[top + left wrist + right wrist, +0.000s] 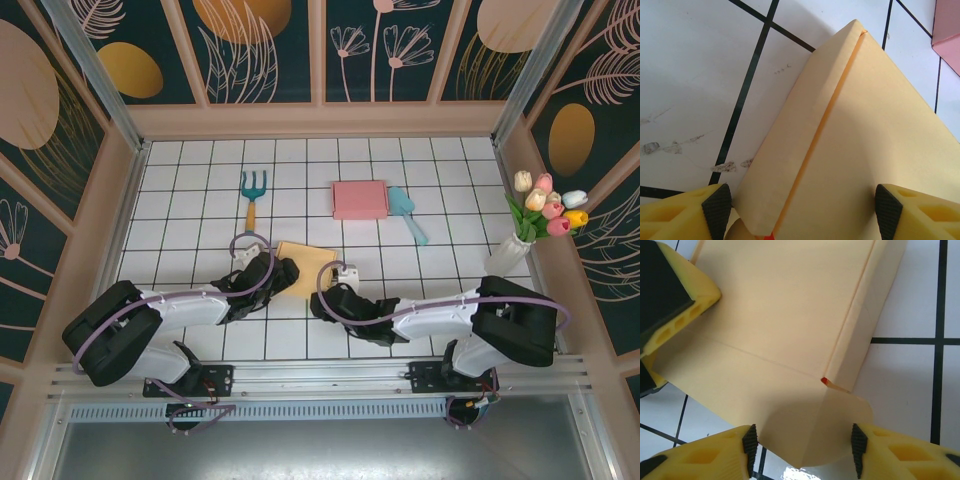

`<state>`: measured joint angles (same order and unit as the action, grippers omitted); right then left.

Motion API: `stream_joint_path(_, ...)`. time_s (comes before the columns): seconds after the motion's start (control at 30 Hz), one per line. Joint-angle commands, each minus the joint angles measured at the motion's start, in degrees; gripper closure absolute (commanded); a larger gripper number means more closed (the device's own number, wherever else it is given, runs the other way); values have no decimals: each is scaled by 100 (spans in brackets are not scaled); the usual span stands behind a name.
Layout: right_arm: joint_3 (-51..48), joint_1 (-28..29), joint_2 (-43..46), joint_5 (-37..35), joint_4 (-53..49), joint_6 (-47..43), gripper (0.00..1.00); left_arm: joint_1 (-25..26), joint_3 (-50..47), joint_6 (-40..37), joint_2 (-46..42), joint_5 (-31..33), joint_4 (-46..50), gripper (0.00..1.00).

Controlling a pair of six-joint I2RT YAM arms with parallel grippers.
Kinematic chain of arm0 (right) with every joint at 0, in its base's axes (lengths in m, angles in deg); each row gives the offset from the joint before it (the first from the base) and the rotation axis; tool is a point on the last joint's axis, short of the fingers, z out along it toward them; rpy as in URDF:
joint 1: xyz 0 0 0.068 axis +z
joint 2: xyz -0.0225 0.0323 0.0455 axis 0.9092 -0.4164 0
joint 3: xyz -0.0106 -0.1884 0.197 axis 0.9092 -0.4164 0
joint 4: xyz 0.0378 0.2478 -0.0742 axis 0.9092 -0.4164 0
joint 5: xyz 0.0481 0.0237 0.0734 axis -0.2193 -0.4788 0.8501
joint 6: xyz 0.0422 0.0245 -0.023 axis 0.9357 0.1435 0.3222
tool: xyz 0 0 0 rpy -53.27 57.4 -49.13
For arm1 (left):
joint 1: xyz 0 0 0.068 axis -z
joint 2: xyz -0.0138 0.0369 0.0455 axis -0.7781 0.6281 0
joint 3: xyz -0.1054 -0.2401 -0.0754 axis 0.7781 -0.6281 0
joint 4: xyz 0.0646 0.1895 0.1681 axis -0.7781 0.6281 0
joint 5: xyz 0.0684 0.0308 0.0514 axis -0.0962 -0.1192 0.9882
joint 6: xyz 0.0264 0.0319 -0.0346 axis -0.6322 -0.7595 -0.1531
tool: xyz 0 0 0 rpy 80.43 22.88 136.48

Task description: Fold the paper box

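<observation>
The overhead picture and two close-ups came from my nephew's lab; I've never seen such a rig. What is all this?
A left arm and a right arm are bolted at the near edge of a tiled table. The overhead picture looks down from behind them; each close-up comes from a camera on one wrist. On the table lie a tan paper box, a garden fork, a pink tray, a teal scoop and a vase of tulips. The left pincer and the right pincer stand open astride the paper box; neither clamps it.
</observation>
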<state>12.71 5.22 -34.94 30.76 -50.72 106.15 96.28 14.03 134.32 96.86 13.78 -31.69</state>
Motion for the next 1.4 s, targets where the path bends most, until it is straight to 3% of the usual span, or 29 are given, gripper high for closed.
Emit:
stream_joint_path(0.0,144,43,-57,55,282,12,49,-1,-69,-25,199,140,309,24)
stream_joint_path(0.2,169,43,-84,27,250,-40,49,0,-43,-29,243,122,302,23)
stream_joint_path(0.27,184,49,-89,28,254,-108,57,5,-34,-29,261,122,299,23)
stream_joint_path(0.53,205,51,-93,-48,178,-171,58,-1,-15,-30,349,130,263,23)
stream_joint_path(0.6,210,52,-104,-1,222,-223,67,-1,-7,-36,367,127,265,24)
stream_joint_path(1.37,310,118,-514,-302,251,-659,67,3,-7,-63,454,140,232,23)
